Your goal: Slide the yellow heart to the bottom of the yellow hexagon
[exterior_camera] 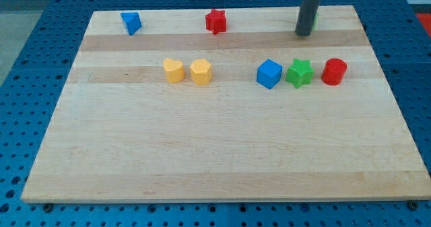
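The yellow heart (173, 71) lies on the wooden board left of centre, touching or almost touching the yellow hexagon (201, 72) on its right side. My tip (303, 34) is near the view's top right, far from both yellow blocks, at a partly hidden green object. A sliver of green shows just behind the rod.
A blue cube (269, 73), a green star (300, 73) and a red cylinder (334, 72) stand in a row at the right. A blue triangular block (131, 23) is at the top left and a red star (215, 21) at the top centre. The board's (202, 159) edges drop to a blue pegboard.
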`<move>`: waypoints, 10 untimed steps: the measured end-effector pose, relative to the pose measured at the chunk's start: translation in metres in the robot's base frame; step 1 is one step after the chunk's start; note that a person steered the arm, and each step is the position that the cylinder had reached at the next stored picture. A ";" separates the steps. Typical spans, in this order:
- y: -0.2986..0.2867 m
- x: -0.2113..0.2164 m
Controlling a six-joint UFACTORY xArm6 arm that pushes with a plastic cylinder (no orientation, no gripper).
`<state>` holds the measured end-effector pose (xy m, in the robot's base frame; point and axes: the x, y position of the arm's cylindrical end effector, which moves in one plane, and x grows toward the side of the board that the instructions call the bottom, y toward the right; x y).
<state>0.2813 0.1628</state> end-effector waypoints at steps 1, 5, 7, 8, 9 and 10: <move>-0.010 0.018; -0.167 0.041; -0.247 0.055; -0.274 0.070; -0.284 0.085; -0.284 0.096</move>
<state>0.3773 -0.1212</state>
